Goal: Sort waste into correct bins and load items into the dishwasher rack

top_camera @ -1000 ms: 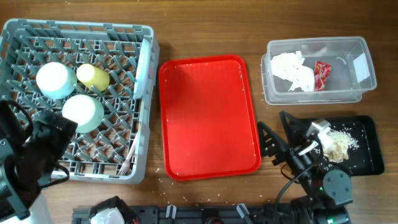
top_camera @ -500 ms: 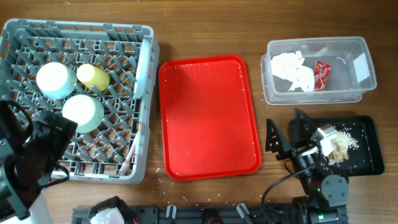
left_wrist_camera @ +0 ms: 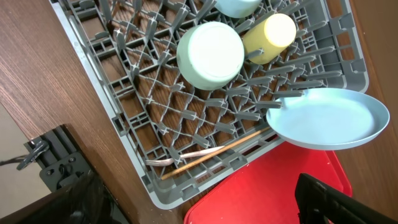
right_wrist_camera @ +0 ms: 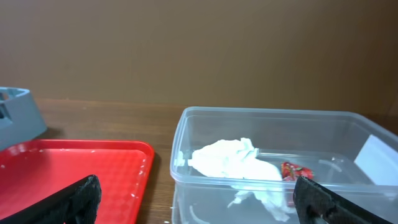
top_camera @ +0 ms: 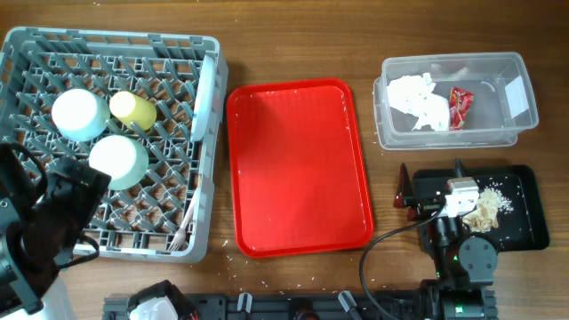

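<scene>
The grey dishwasher rack (top_camera: 27, 53) at the left holds two pale bowls (top_camera: 80, 114) (top_camera: 118, 160), the yellow cup (top_camera: 133, 109), the blue plate (left_wrist_camera: 329, 118) on edge, the fork (left_wrist_camera: 186, 154) and the wooden stick (left_wrist_camera: 214, 154). The clear tub (top_camera: 524, 76) holds the napkin (top_camera: 418, 100) and the red wrapper (top_camera: 460, 107). Rice scraps (top_camera: 487, 206) lie in the black tray (top_camera: 524, 229). My right gripper (top_camera: 431, 182) is open and empty, just in front of the tub (right_wrist_camera: 261, 112). My left gripper (top_camera: 76, 191) is open and empty over the rack's front left.
The flat red serving tray (top_camera: 298, 164) lies between the rack and the bins, with a few pale crumbs on it. Crumbs also dot the table near its front edge. A black frame runs along the table's front edge.
My right arm has swung right and turned from pointing left to pointing straight at the clear tub, over the black tray's left end. The left arm has not moved.
</scene>
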Available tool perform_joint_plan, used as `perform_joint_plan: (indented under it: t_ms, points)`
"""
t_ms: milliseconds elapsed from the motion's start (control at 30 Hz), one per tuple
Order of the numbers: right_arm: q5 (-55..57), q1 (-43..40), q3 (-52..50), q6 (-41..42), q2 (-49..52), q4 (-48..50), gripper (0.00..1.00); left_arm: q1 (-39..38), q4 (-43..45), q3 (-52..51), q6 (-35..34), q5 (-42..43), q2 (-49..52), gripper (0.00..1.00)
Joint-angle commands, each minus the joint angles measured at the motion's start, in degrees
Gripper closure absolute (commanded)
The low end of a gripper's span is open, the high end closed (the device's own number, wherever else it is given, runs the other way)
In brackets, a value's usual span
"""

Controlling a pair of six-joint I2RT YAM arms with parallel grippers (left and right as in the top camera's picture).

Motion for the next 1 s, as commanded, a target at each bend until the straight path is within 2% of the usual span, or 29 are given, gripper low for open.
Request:
perform_joint_plan:
  t_ms: [0, 633, 700, 767, 833, 867, 900, 967]
  points:
    - [0.98, -0.31, -0.04, 3.54, -0.68, 0.02, 0.00, 0.28, 0.15, 0.04, 0.04, -0.79, -0.20, 0.00]
    - [0.76, -0.31, -0.04, 4.59, -0.63, 0.13, 0.00, 0.28, 0.13, 0.04, 0.09, -0.96, -0.20, 0.00]
    - [0.76, -0.31, -0.04, 4.57, -0.63, 0.13, 0.00, 0.28, -0.33, 0.04, 0.07, -5.18, 0.07, 0.00]
    - [0.76, -0.31, -0.04, 4.59, -0.63, 0.13, 0.00, 0.26, -0.57, -0.52, -0.15, -1.53, -0.46, 0.00]
    - [0.76, -0.31, -0.04, 4.59, -0.63, 0.13, 0.00, 0.00, -0.37, -3.78, 0.09, -2.27, -2.45, 0.00]
    - [0.76, -0.31, -0.04, 4.61, -0.63, 0.13, 0.00, -0.13, 0.59, -6.58, 0.11, -3.50, -3.76, 0.00]
    - [0.76, -0.31, -0.04, 4.59, -0.63, 0.13, 0.00, -0.70, 6.58, -13.44, 3.41, -3.41, -6.82, 0.00]
    - [0.76, -0.31, -0.04, 4.59, -0.63, 0.13, 0.00, -1.57, 17.75, -23.61, 11.45, 2.47, -11.21, 0.00]
